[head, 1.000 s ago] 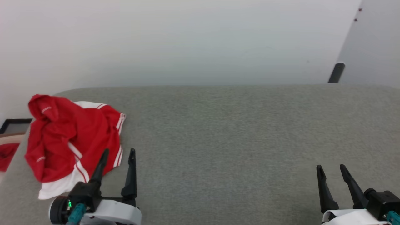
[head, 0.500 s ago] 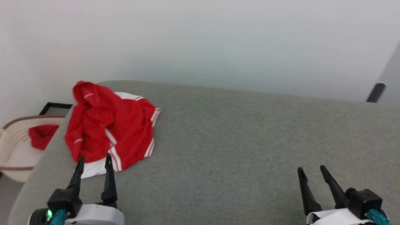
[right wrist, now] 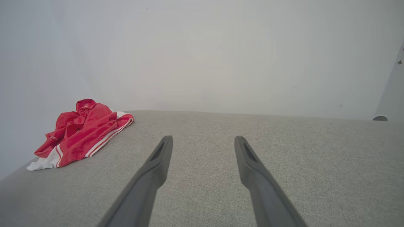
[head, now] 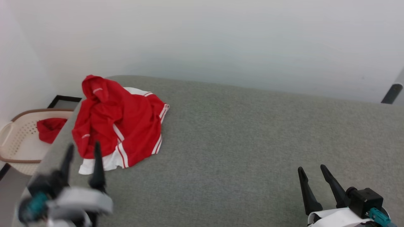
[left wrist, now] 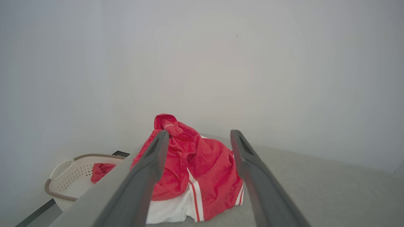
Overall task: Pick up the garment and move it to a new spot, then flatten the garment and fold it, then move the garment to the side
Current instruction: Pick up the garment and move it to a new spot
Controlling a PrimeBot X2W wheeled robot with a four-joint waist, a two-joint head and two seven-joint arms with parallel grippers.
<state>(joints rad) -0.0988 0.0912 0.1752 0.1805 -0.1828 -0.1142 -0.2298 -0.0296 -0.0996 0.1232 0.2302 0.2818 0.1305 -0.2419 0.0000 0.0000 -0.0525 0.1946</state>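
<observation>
A grey fabric-covered surface runs up to a plain white wall, and the garment lies crumpled in a heap on the surface's far left corner, close to the left edge. It is red, with white cloth showing at its near hem and red-and-white stripes along its right side. Off the left edge and lower down stands a pale perforated basket with a brown rim, and a red scrap lies in it. The left gripper, blurred in the head view, is at the near end of the garment with its jaws spread wide and nothing between them. In the left wrist view the heap lies ahead between the two fingers, and I cannot tell whether they touch the cloth. The right gripper is at the near right, well apart from the garment, its jaws also parted and empty over bare surface. A dark post leans at the far right
</observation>
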